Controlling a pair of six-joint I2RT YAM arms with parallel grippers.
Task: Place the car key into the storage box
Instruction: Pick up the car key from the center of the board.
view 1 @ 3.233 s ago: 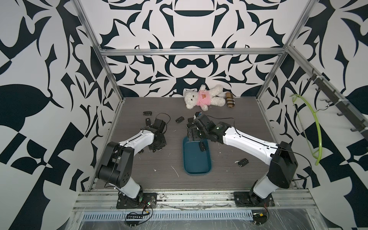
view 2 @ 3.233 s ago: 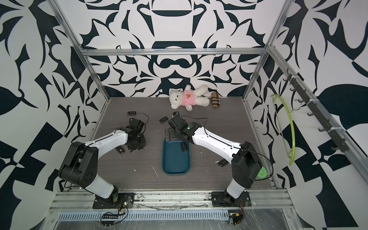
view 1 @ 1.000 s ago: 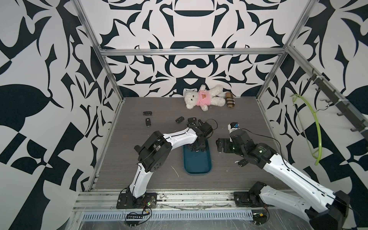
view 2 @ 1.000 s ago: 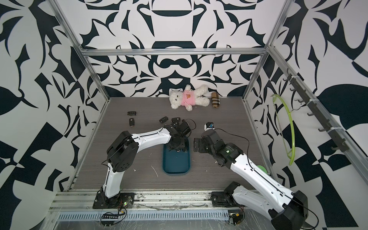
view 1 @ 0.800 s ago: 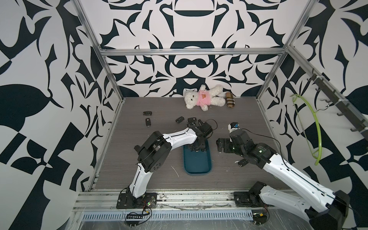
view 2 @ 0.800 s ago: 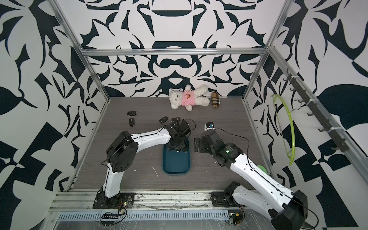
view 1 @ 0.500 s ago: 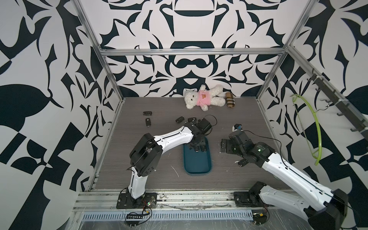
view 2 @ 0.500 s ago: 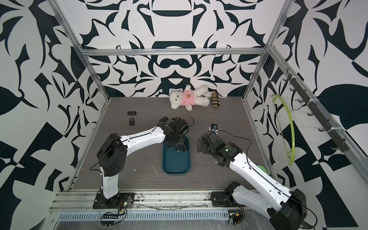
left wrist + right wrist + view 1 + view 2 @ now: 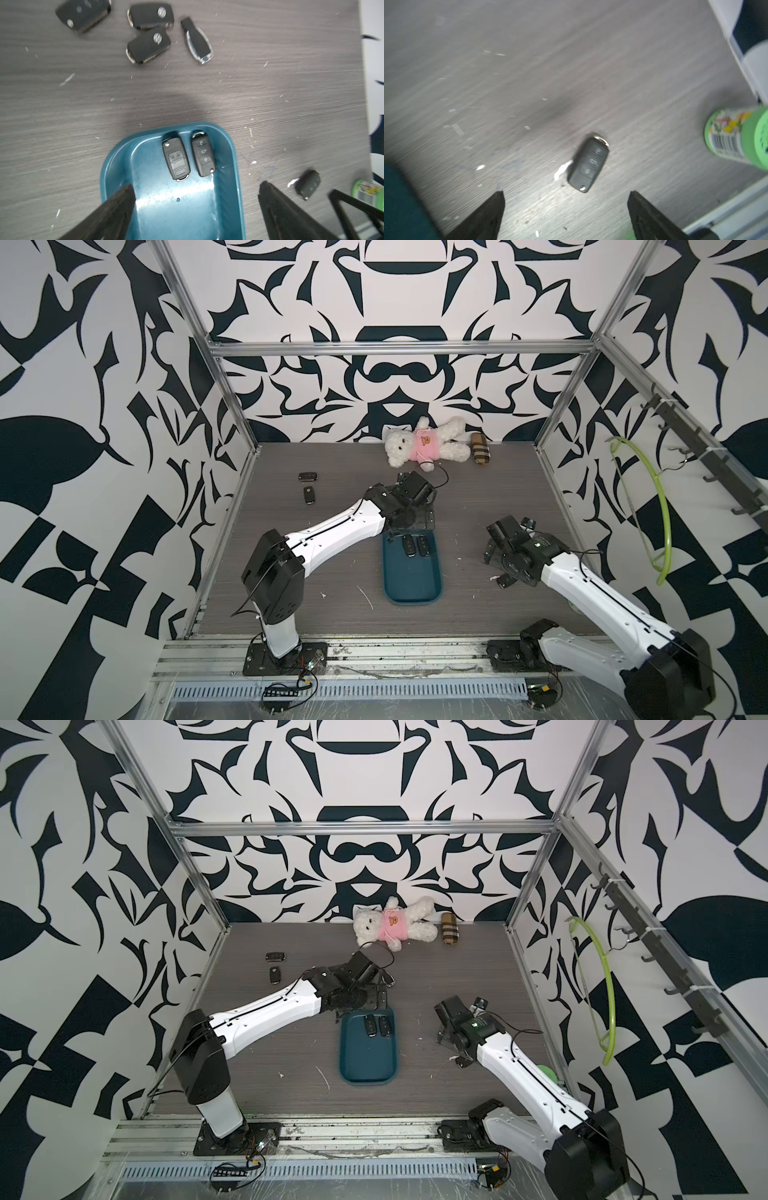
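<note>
In both top views the teal storage box [image 9: 411, 597] lies mid-table. Two black car keys [image 9: 409, 548] rest side by side at its far end. The left gripper [image 9: 415, 524] hangs over that far rim with its jaws spread wide, holding nothing. The right gripper [image 9: 492, 562] hangs well to the right of the box, just beside a loose key [image 9: 505, 581] on the table. A white teddy bear [image 9: 419, 445] in a pink shirt and a plaid pouch [image 9: 481, 454] lie by the back wall.

The left wrist view shows both boxed keys face up. Their buttons carry padlock and boot icons, with no lettering I can read. Past the box four more fobs [image 9: 148, 47] lie on the table. Two show a round silver emblem, too blurred to make out. The dark fingers [image 9: 116, 212] stand far apart.

In the right wrist view the loose key shows three icon buttons, and it lies ahead of the wide-open, empty jaws. A green container [image 9: 735, 137] nearby bears a barcode and colourful print, the words unreadable.

Three seconds ago the right arm reached over the box and I could see only one key in it. A second ago the left gripper sat low inside the box. It has since lifted and opened, and the right arm has swung out to the right.
</note>
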